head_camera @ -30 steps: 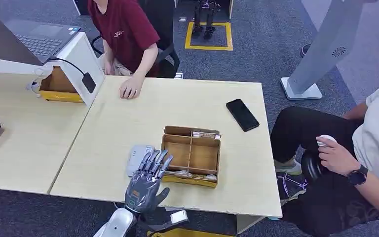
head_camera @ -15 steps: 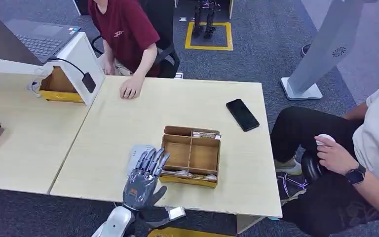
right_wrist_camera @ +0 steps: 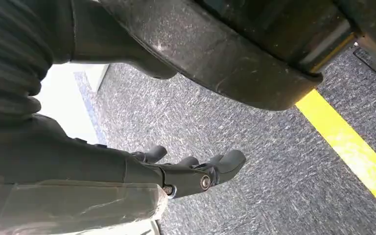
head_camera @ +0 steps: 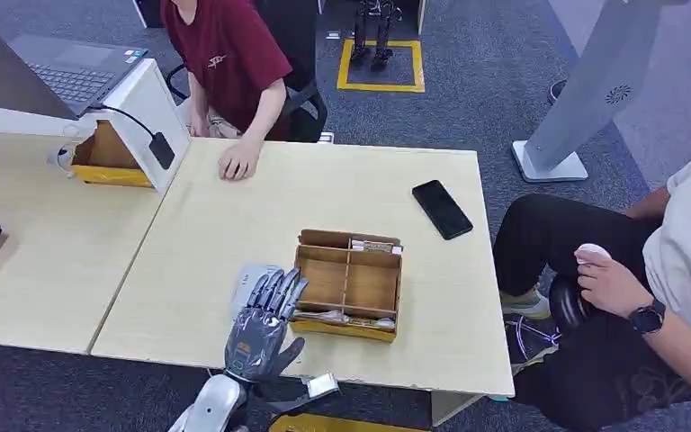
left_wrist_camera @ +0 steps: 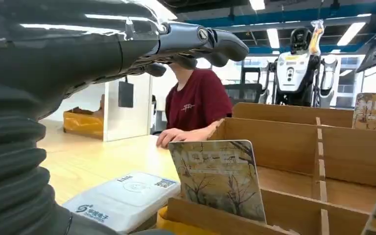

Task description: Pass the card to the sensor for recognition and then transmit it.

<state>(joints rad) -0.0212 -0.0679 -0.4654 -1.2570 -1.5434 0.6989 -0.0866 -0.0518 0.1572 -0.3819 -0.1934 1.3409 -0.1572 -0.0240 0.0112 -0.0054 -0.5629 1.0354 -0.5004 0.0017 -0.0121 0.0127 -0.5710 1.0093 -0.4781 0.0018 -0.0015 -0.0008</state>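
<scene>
The left hand [head_camera: 261, 326] is seen in the head view above the near edge of the desk [head_camera: 234, 216], fingers spread apart and nothing held, its fingertips [head_camera: 279, 286] lying over the white sensor [head_camera: 245, 281] and just beside the left wall of the wooden box [head_camera: 349, 284]. In the left wrist view the fingers [left_wrist_camera: 210, 41] are stretched out flat above the sensor [left_wrist_camera: 125, 198]. A card [left_wrist_camera: 219, 177] with a bare-tree print is stood upright and slightly tilted in the near left compartment of the box [left_wrist_camera: 293, 161], apart from the hand. Another card [left_wrist_camera: 375, 111] is leaned in the far compartment. The right hand [right_wrist_camera: 196, 174] is seen hanging over grey carpet with its fingers stretched out open and apparently nothing in them, though the view is partly blocked. A black phone [head_camera: 442, 209] is lain on the far right of the desk. A person in a red shirt [head_camera: 225, 54] is seated at the far side, one hand [head_camera: 237, 162] resting on the desk
</scene>
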